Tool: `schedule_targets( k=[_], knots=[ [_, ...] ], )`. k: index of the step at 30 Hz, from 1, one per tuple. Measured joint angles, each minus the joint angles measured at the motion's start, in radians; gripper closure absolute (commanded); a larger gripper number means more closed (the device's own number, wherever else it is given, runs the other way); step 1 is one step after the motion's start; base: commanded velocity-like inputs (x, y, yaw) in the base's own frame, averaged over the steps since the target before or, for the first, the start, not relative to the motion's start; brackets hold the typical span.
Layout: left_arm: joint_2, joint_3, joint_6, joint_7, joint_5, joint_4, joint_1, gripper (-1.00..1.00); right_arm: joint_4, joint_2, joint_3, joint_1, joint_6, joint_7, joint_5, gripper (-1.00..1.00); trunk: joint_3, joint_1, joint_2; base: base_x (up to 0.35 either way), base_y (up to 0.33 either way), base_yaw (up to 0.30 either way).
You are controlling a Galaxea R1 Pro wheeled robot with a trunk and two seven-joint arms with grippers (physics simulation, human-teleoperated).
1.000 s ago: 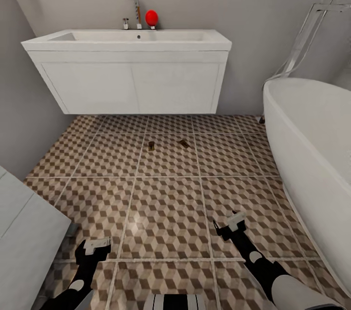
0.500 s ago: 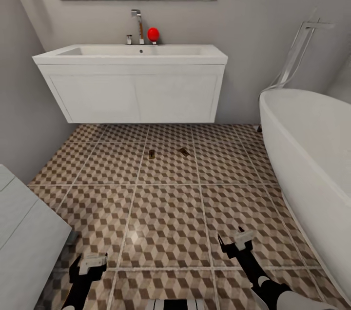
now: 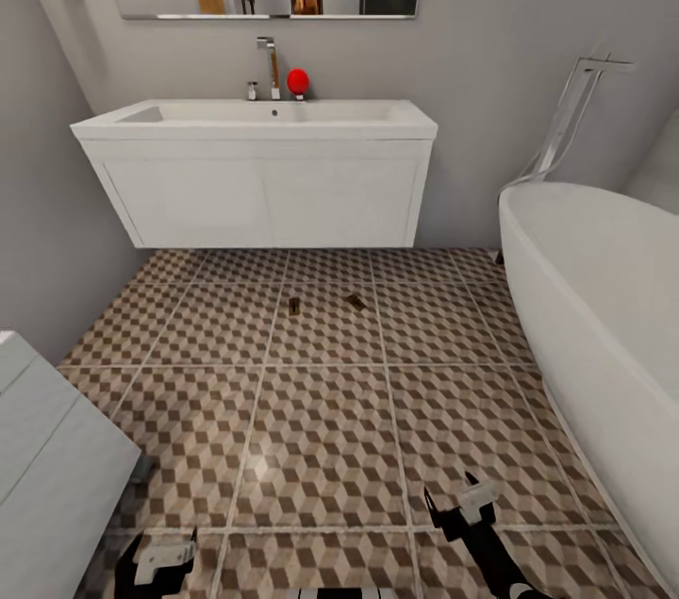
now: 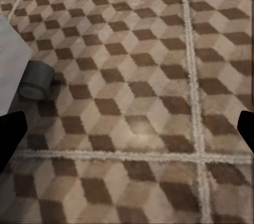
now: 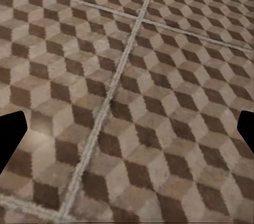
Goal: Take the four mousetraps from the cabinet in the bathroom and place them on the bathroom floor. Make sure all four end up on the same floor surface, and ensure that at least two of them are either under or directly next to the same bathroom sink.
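Two mousetraps lie on the bathroom floor (image 3: 321,429) before the bathroom sink (image 3: 255,174); both grippers hang wide and empty.

Left gripper (image 3: 160,561), first mousetrap (image 3: 294,305), second mousetrap (image 3: 356,302), right gripper (image 3: 462,505). Traps look tiny, probably just beside the sink; fetch the remaining ones, placing them on these tiles.

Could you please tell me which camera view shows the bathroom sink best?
The head view: the bathroom sink hangs whole on the far wall, above the bathroom floor. Both wrist views look down at floor tiles instead.

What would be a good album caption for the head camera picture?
Two mousetraps lie on the cube-patterned bathroom floor before the white wall-hung sink, bathtub alongside.
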Motion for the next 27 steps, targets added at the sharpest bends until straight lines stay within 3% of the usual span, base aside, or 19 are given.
schedule_targets(
  k=[10, 27],
  knots=[
    [-0.001, 0.000, -0.006, -0.003, 0.002, 0.003, 0.023, -1.00, 0.001, 0.004, 0.002, 0.015, -0.019, -0.001, -0.030, -1.00, 0.031, -0.038, 0.070, 0.000, 0.000, 0.000],
    [-0.002, 0.000, -0.006, -0.004, 0.002, 0.003, 0.032, -1.00, 0.002, 0.004, 0.003, 0.028, -0.021, -0.002, -0.036, -1.00, 0.085, -0.104, 0.189, 0.000, 0.000, 0.000]
  ],
)
